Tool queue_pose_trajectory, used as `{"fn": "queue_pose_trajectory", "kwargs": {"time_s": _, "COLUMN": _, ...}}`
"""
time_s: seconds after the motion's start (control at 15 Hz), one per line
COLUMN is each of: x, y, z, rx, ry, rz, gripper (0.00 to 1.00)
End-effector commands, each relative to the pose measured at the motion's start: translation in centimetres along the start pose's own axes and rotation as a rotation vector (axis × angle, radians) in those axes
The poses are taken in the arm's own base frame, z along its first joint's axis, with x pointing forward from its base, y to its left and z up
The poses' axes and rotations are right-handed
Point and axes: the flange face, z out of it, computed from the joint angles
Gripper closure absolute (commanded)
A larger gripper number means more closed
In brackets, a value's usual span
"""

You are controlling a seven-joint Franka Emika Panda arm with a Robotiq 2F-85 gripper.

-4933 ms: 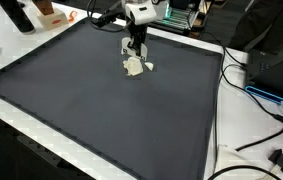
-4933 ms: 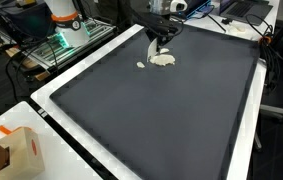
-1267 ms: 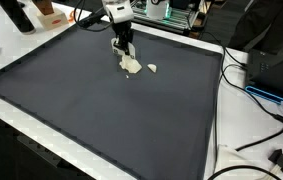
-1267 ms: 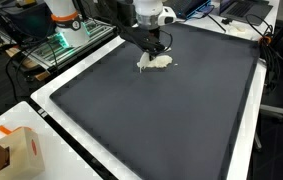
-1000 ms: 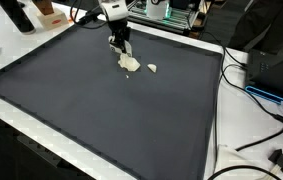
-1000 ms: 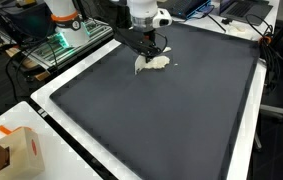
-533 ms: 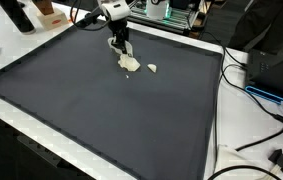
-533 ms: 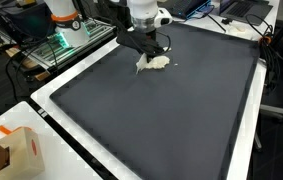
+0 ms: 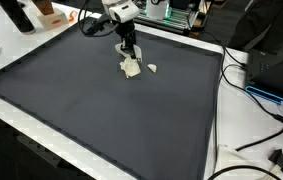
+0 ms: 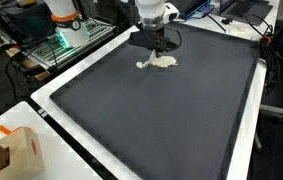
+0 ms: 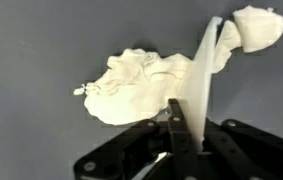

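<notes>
A pile of white, dough-like stuff lies on the dark mat, seen in both exterior views near the far edge. A small white lump sits apart from it. My gripper is shut on a thin white flat blade that stands on edge between the pile and the lump. In both exterior views the gripper points down right over the pile, with the blade's tip at the mat.
The dark mat covers most of a white table. Cables and a black box lie along one side. An orange-and-white carton stands at a table corner. Lab gear crowds the far edge.
The gripper with the blade has shifted a little sideways across the pile, and the wrist has turned. The pile and the lump have barely moved.
</notes>
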Motion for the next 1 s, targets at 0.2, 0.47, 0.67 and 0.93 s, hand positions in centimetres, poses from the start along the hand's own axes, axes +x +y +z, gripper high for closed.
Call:
{"fn": "queue_pose_trajectory", "kwargs": {"time_s": 0.2, "x": 2.4, "y": -0.2, "z": 2.4, "rx": 0.036, "ry": 0.002, "rz": 0.075, "gripper": 0.99}}
{"fn": "queue_pose_trajectory", "kwargs": {"time_s": 0.47, "x": 4.9, "y": -0.3, "z": 0.7, "rx": 0.02, "ry": -0.004, "rz": 0.151, "gripper": 0.99}}
{"fn": "queue_pose_trajectory", "kwargs": {"time_s": 0.67, "x": 7.0, "y": -0.4, "z": 0.1, "rx": 0.011, "ry": -0.006, "rz": 0.207, "gripper": 0.99}}
{"fn": "queue_pose_trajectory", "kwargs": {"time_s": 0.93, "x": 9.2, "y": -0.5, "z": -1.3, "rx": -0.03, "ry": -0.032, "rz": 0.332, "gripper": 0.99}}
